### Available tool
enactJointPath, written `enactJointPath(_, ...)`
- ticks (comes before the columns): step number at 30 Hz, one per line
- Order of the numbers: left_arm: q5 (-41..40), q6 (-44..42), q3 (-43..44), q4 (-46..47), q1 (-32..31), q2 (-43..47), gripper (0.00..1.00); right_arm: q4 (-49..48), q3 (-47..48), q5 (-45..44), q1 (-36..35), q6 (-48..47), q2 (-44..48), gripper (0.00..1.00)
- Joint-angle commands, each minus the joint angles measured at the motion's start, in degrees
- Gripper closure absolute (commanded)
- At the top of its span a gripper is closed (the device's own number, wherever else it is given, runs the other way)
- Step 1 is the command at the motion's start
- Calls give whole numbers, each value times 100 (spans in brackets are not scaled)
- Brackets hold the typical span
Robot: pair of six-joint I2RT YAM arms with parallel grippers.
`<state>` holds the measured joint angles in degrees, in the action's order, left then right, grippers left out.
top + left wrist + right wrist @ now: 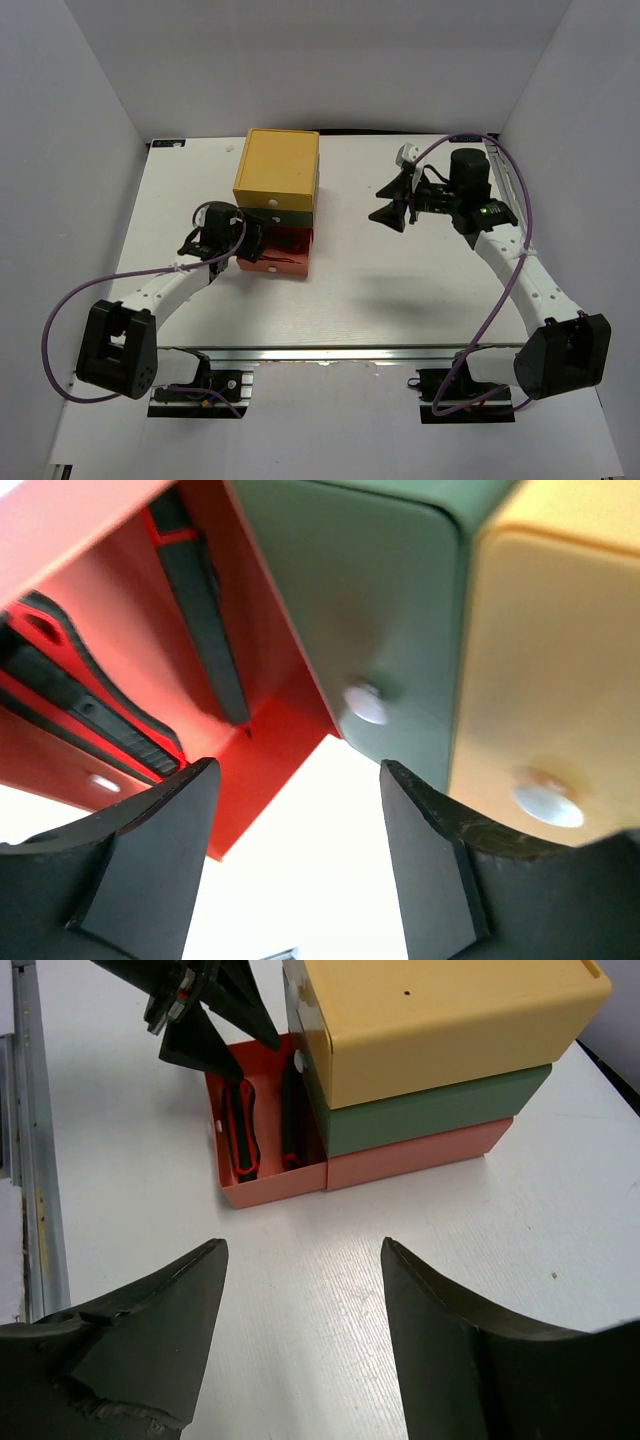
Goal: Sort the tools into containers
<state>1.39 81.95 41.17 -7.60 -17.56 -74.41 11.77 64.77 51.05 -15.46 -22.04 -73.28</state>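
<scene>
The containers are one small chest with a yellow top drawer (pixel 277 165), a green middle drawer (pixel 430 1110) and a red-orange bottom drawer (pixel 270 1185). The bottom drawer is pulled out. Inside it lie red-handled, black-tipped tools (pixel 240 1130), seen close in the left wrist view as a black-bladed tool (pixel 205 610) and a red and black tool (pixel 90 695). My left gripper (pixel 252 240) is open and empty, just over the pulled-out drawer's left end. My right gripper (pixel 388 214) is open and empty, hanging above bare table right of the chest. No screwdriver or wrench shows.
The green drawer's white knob (pixel 365 702) and the yellow drawer's knob (pixel 547 800) face my left gripper; both drawers are pushed in. White walls enclose the table (pixel 400 290) on three sides. A metal rail (pixel 330 352) runs along the near edge.
</scene>
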Motion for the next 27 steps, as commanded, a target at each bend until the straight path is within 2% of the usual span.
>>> enactJointPath(1,213,-135,251,-48,-37,190,24,-140,-52,-68,96,42,-2,30)
enactJointPath(3,125,-328,278,-180,-37,417,24,-149,-53,-322,122,164,-107,26)
enactJointPath(5,3,-556,400,-505,-28,629,26,114,96,-1041,140,156,-476,16)
enactJointPath(8,-480,-1294,559,-997,-28,1182,37,763,743,-2141,306,183,-1415,10)
enactJointPath(9,-760,-1618,568,-1120,-28,1340,41,948,956,-2352,368,165,-1705,11)
enactJointPath(10,-919,-1769,533,-1339,-28,1690,52,1115,1193,-2771,508,35,-2238,11)
enactJointPath(13,-1386,-2244,445,-1717,-2,2210,74,1310,1924,-3712,623,-491,-3145,11)
enactJointPath(15,-1466,-2526,322,-1841,60,2597,77,1275,2372,-3927,702,-809,-3640,11)
enactJointPath(17,-1457,-2657,278,-2070,156,2799,74,1327,2688,-3979,799,-1282,-3947,11)
enactJointPath(19,-1448,-2772,251,-2324,226,2836,61,1643,3215,-3954,887,-1696,-4413,11)
enactJointPath(20,-1457,-2799,234,-2369,244,2871,50,1714,3374,-3953,922,-1968,-4554,11)
enactJointPath(22,-1457,-2816,146,-2413,262,2880,43,2030,3840,-3883,1010,-2207,-4958,11)
enactJointPath(23,-1448,-2816,111,-2422,262,2897,39,2083,3954,-3883,1019,-2304,-5064,11)
enactJointPath(27,-1440,-2922,49,-2466,280,2836,37,2190,4228,-3918,1072,-2454,-5425,11)
